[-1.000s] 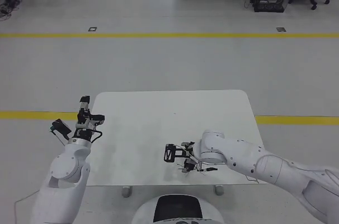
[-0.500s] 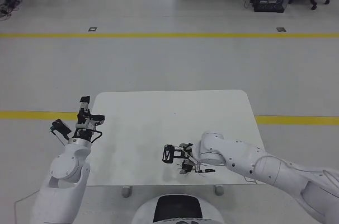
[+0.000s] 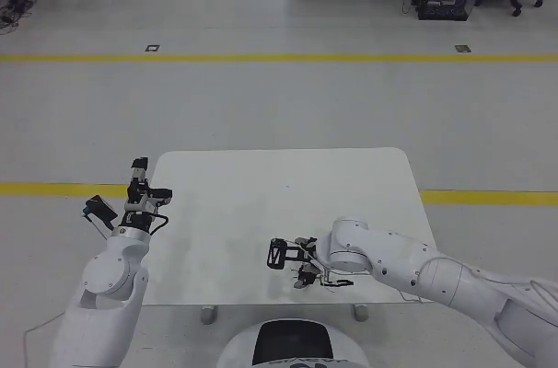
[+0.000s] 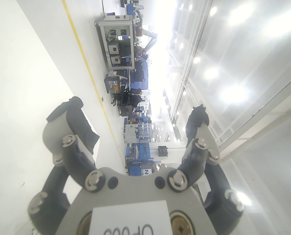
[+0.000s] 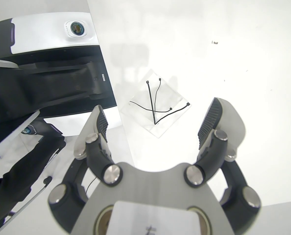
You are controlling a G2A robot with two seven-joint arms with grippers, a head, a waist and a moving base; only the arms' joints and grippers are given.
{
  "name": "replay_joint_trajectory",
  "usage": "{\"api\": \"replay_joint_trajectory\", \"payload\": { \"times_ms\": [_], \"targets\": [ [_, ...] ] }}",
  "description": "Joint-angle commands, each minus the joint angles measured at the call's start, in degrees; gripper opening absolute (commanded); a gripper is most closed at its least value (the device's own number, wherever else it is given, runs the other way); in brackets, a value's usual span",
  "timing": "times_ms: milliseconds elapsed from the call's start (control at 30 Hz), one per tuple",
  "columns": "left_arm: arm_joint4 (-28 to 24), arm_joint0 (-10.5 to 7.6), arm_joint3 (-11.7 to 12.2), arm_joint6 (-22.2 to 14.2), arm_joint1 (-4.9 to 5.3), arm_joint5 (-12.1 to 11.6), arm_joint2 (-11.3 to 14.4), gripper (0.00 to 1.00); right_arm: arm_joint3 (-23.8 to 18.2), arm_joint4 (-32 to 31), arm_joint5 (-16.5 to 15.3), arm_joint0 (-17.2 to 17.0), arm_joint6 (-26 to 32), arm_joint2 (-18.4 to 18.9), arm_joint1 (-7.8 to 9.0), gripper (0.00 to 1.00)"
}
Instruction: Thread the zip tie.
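Zip ties (image 5: 151,101): four thin black ones, as far as we could count, lay crossed over each other on a clear tray (image 5: 171,91) just inside the near edge of the table (image 5: 209,25).
Right gripper (image 5: 157,108): it hung above the table's near edge, over the tray, with its fingers spread wide and nothing between them.
Left gripper (image 4: 135,107): it stood at the table's left edge, well apart from the ties, pointing level out into the room. Its fingers were also spread and empty.
Risk, double pick: we judged that closing where the ties cross would pinch two at once, or drag the neighbours along.
Risk, tray: the tray looked light and slick (and it sat right beside the table's edge). A slanted descent could push it off the table, ties and all.
Risk, flat ties: the ties lay flat on a hard surface, so the fingers might skid over one and close on nothing.
Risk, grip point: grabbing a tie mid-length would leave both ends drooping, which makes it hard to line the tail up with the small head.
Writing: we saw a white label on each wrist plate, its print cut off. We read nothing on the ties or the tray.
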Motion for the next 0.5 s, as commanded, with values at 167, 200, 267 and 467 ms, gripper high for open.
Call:
{"api": "replay_joint_trajectory", "payload": {
  "times_ms": [167,200,267,467],
  "targets": [
    [0.0,0.0,0.0,0.0,0.0,0.0,0.0,1.0,0.2,1.3,0.0,-1.2,0.0,0.3,-0.03,1.0],
    [0.0,0.0,0.0,0.0,0.0,0.0,0.0,1.0,0.1,1.7,0.0,-1.0,0.2,0.3,-0.02,1.0],
    [0.0,0.0,0.0,0.0,0.0,0.0,0.0,1.0,0.0,1.7,0.0,-1.0,0.3,0.2,-0.02,1.0],
    [0.0,0.0,0.0,0.0,0.0,0.0,0.0,1.0,0.0,1.7,0.0,-1.0,0.3,0.2,-0.02,1.0]
  ]
}}
